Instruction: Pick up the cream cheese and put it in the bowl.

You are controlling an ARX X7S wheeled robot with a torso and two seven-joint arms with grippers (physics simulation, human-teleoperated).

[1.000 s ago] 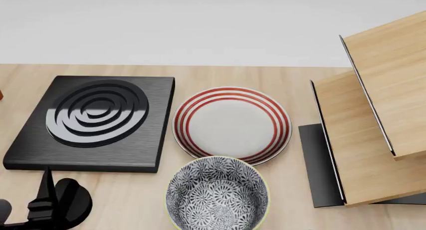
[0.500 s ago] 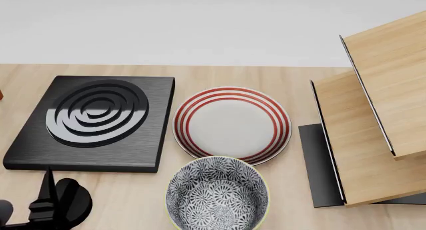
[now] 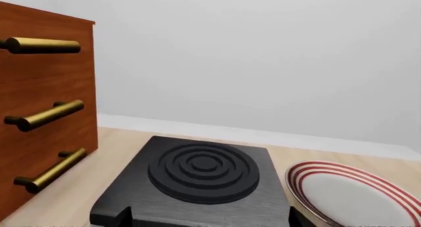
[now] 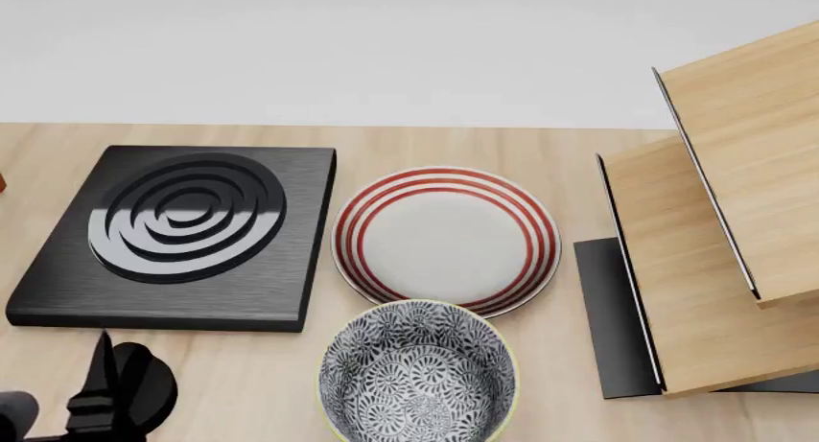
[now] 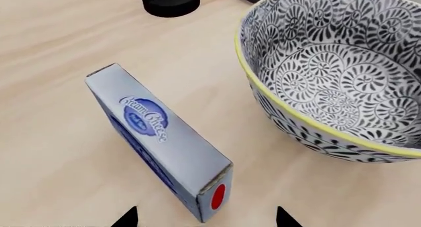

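Since the earlier frame the left pincer (image 4: 109,389) has slid slightly right; its opening cannot be told. Right wrist view: the cream cheese (image 5: 159,141) lies on the tabletop (image 5: 59,54) just beside the bowl (image 5: 342,64), long axis diagonal, between the right pincer's wide-spread tips.

A simulated kitchen: a black square hob with concentric rings (image 4: 186,229), a white plate with red rings (image 4: 446,239) (beside it), and a reddish wooden drawer cabinet with brass handles (image 3: 41,113).

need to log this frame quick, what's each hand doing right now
Left hand: empty, near the stove; open or shut cannot be told.
Right hand: open, holding nothing, fingertips either side of the cream cheese box beside the bowl.
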